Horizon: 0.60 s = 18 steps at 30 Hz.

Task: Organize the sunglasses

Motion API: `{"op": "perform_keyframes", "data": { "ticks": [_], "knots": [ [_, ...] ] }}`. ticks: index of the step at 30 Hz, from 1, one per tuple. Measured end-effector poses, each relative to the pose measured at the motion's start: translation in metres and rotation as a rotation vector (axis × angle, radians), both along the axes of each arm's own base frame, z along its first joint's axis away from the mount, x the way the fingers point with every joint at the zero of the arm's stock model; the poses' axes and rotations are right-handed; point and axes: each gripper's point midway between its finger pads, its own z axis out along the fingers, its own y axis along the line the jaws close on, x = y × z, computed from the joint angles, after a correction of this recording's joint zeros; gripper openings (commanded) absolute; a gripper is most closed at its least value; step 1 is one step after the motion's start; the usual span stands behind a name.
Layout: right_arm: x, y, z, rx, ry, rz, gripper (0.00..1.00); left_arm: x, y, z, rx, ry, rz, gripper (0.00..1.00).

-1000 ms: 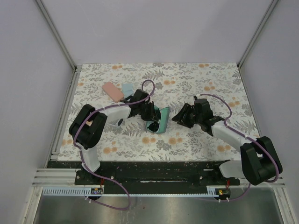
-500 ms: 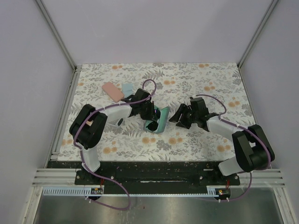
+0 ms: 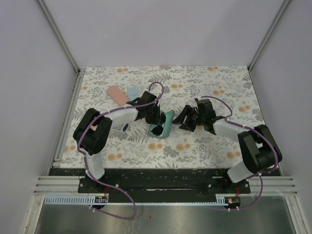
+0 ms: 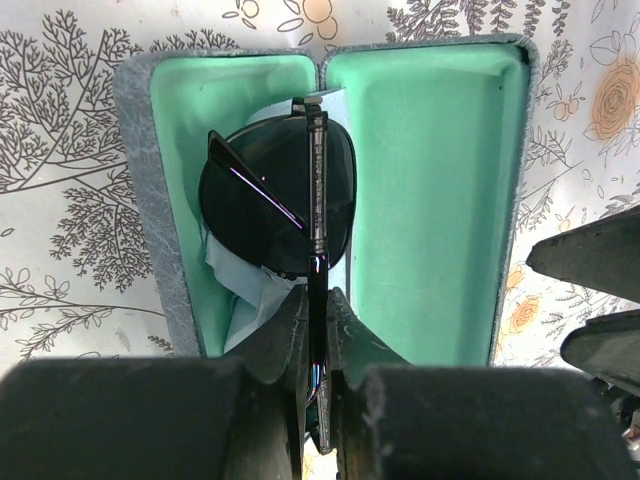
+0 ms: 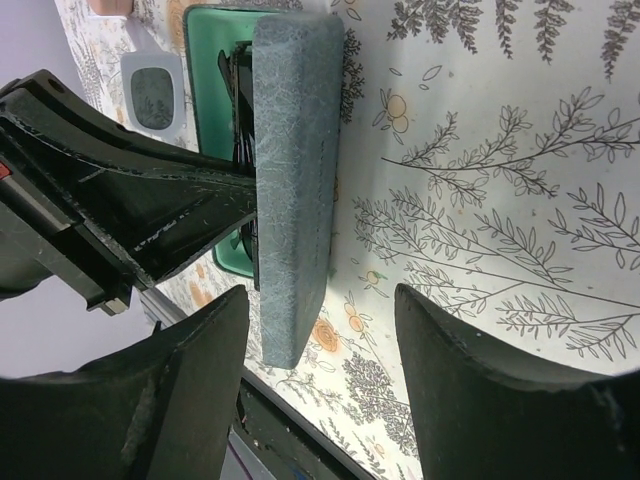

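**Black pair pinched over the open case**

The left gripper [image 4: 318, 312] is closed narrow on the thin frame of the black sunglasses [image 4: 275, 200]. They run from the fingers toward 12 o'clock, with the lenses over the blue cloth [image 4: 238, 300] in the 9 o'clock half of the grey case [image 4: 430, 200]; I cannot tell if they touch it. The pair is likely light, stiff and easily scratched, so the frame edge is the best place to hold it. At the case's 3 o'clock the right gripper [image 5: 322, 300] is spread wide and empty, facing the lid's outer side.

The folded black-framed sunglasses [image 4: 275, 205] lie in the open green-lined case [image 4: 430, 200].
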Motion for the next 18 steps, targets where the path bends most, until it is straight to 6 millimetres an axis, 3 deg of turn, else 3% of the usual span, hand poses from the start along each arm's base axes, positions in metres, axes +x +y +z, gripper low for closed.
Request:
{"op": "perform_keyframes", "data": {
  "ticks": [18],
  "knots": [
    [0.016,0.021,0.001,0.041,0.022,0.042,0.68,0.009,0.018,-0.010,0.070,0.004,0.020,0.00]
  ]
}}
